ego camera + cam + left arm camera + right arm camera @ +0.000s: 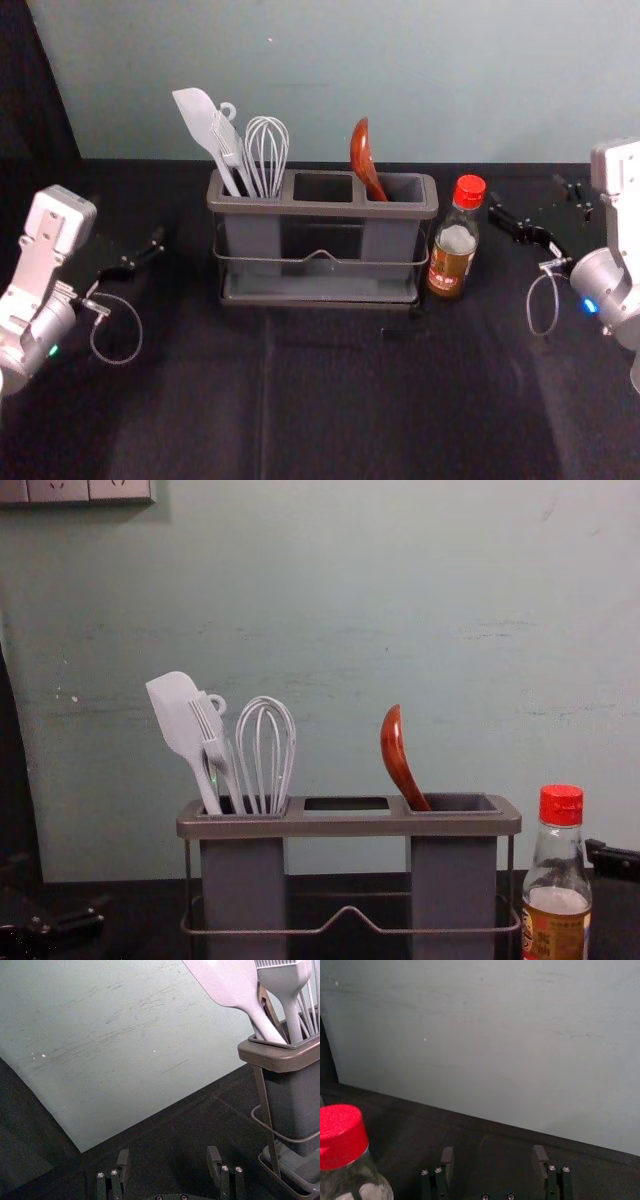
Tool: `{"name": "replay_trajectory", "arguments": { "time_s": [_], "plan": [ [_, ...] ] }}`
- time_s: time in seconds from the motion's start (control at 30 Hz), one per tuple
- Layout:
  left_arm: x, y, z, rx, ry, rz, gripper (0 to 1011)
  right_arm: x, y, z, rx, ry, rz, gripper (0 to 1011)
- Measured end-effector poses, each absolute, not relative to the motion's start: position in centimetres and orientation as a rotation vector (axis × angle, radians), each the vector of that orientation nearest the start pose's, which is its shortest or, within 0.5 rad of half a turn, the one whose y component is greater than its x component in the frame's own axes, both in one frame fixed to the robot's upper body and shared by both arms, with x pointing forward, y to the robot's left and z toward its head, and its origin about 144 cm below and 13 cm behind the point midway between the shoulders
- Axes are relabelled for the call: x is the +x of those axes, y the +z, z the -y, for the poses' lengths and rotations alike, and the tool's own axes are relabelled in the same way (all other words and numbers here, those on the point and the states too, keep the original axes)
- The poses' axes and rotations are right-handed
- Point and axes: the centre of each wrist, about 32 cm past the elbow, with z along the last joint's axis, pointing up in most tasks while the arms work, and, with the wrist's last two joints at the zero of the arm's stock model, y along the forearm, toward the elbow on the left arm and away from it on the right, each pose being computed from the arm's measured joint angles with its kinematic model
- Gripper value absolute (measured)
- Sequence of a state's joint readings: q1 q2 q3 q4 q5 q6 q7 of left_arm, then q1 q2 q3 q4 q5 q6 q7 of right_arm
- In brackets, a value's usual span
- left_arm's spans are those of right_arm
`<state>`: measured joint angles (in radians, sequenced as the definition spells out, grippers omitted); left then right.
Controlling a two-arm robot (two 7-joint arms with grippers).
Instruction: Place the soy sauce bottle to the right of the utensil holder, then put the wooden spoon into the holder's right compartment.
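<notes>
Head view: left pincer (pixel 128 222), spread wide, left of utensil holder (pixel 320 209); right pincer (pixel 528 197), equally wide, near upright soy sauce bottle (pixel 453 255).

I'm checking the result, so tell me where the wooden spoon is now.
In the head view, the wooden spoon stands in the right compartment of the utensil holder, leaning left, with the soy sauce bottle just outside on the right.
</notes>
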<state>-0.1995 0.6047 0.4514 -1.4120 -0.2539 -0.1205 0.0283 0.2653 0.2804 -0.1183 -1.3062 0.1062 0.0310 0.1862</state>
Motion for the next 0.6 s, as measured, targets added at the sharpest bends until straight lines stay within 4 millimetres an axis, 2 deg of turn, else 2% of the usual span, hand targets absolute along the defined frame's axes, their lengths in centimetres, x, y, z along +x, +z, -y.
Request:
{"name": "replay_trajectory", "arguments": {
  "time_s": [0.6],
  "plan": [
    [48.86,113.98,-30.97,0.304,1.248,0.285,1000,53.11,115.65,29.62,-0.211,-1.343,0.095,1004]
  ]
}}
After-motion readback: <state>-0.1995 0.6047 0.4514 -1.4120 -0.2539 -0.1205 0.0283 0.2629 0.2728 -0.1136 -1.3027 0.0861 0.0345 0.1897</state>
